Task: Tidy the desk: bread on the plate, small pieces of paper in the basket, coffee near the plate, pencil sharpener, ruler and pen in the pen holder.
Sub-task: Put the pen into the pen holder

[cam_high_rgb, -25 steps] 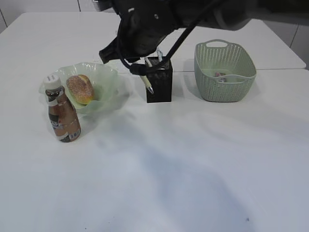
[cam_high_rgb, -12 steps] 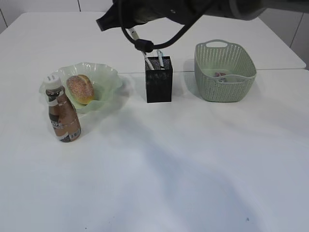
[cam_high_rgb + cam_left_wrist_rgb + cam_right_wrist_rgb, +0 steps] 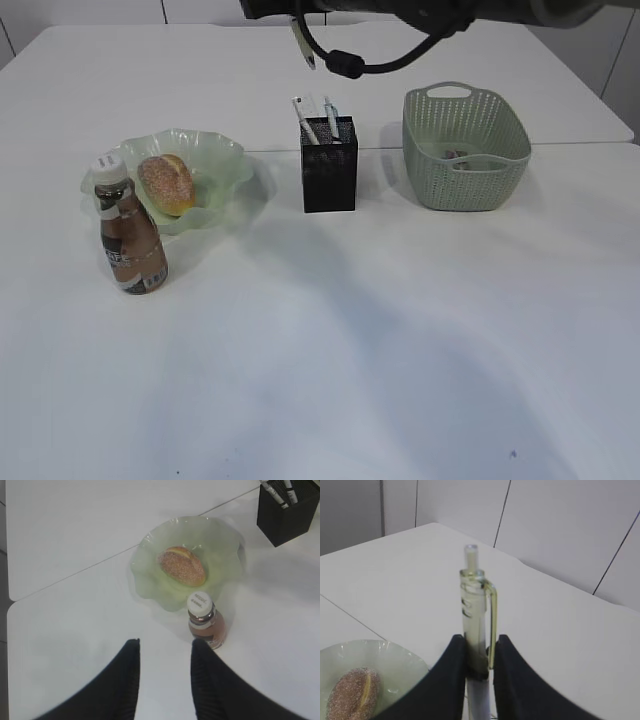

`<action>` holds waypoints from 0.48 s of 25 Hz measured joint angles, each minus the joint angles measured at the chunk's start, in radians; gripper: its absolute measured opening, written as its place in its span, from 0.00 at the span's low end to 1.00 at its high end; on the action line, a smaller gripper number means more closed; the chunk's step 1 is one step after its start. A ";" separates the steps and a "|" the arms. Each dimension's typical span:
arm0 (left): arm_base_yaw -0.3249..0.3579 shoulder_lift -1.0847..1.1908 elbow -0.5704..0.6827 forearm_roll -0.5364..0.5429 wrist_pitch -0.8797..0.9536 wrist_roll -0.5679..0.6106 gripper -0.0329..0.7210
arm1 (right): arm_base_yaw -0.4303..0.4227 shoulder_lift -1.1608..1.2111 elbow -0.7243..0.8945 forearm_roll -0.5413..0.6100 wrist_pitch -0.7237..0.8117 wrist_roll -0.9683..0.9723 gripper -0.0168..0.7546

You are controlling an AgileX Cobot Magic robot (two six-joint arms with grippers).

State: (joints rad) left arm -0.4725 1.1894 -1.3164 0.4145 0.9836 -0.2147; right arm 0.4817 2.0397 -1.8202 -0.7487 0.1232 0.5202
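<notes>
My right gripper [image 3: 480, 642] is shut on a clear pen [image 3: 476, 600] with a clip and holds it high above the table. In the exterior view the pen [image 3: 303, 42] hangs from the arm at the top edge, above and left of the black pen holder [image 3: 329, 168], which holds white items. The bread [image 3: 166, 184] lies on the green plate [image 3: 225, 160], and the coffee bottle [image 3: 128, 235] stands at the plate's front left. My left gripper [image 3: 165, 647] is open and empty above bare table, near the bottle [image 3: 205, 625]. The basket [image 3: 465, 150] holds small scraps.
The right arm and its cable [image 3: 400, 30] cross the top of the exterior view. A table seam [image 3: 560, 143] runs behind the holder and basket. The left wrist view also shows the plate [image 3: 145, 580], bread [image 3: 182, 565] and pen holder [image 3: 287, 512].
My right arm has risen from beside the pen holder to the top of the view, carrying the pen up with it. Nothing on the table has moved.
</notes>
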 joint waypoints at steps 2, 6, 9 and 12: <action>0.000 0.005 0.000 0.000 -0.002 0.000 0.36 | -0.019 0.000 0.023 -0.005 -0.064 0.002 0.21; 0.000 0.027 0.000 0.000 -0.003 0.000 0.36 | -0.067 0.000 0.086 -0.013 -0.181 0.002 0.21; 0.000 0.055 0.000 0.000 -0.004 0.000 0.36 | -0.094 0.000 0.122 -0.019 -0.285 0.002 0.21; 0.000 0.083 0.000 0.000 -0.006 0.000 0.36 | -0.107 0.009 0.131 -0.019 -0.335 0.002 0.21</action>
State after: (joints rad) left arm -0.4725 1.2729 -1.3164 0.4145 0.9777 -0.2147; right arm 0.3744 2.0483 -1.6892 -0.7679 -0.2120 0.5219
